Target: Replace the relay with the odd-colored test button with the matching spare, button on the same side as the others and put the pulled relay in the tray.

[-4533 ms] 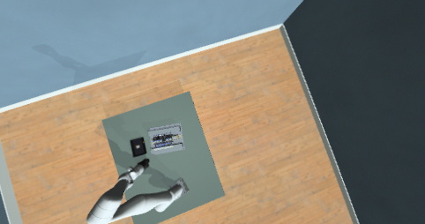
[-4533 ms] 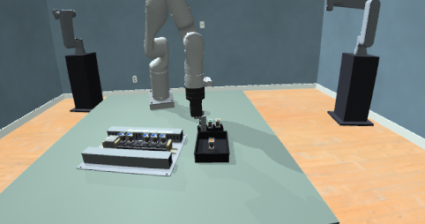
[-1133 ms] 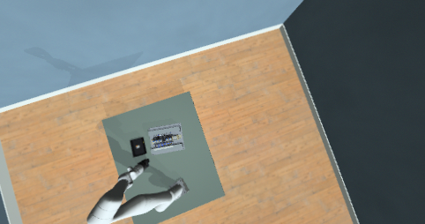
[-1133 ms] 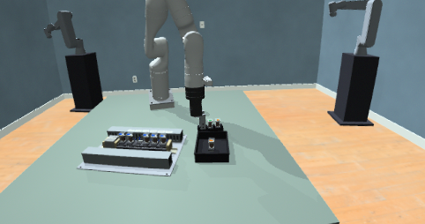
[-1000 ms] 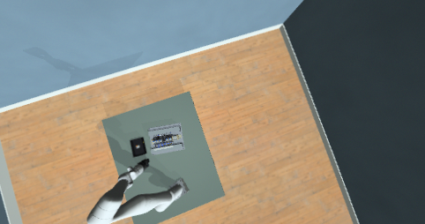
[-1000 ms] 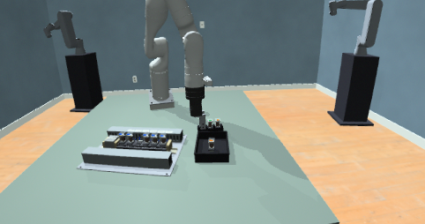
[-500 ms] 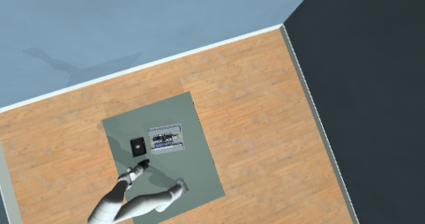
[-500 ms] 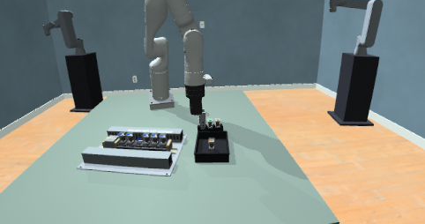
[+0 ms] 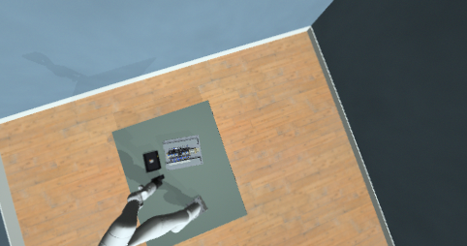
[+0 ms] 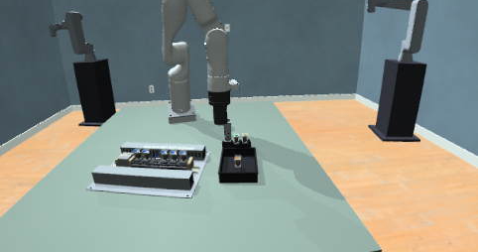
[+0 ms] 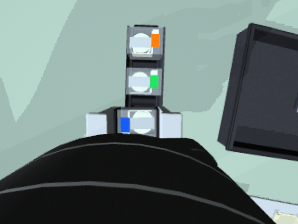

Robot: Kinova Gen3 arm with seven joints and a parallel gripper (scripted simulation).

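Note:
My gripper is shut on the blue-button spare relay at the near end of the spare holder. Its button is on the left in the wrist view; whether its blades are clear of the holder is hidden. A green-button spare and an orange-button spare stand in the holder, buttons on the right. An orange-button relay is in the black tray. The socket row holds several blue-button relays, with a gap between them.
Grey ducts, one in front and one behind, flank the socket row on the panel. The tray stands between the panel and the right side in the exterior view, just in front of the spare holder.

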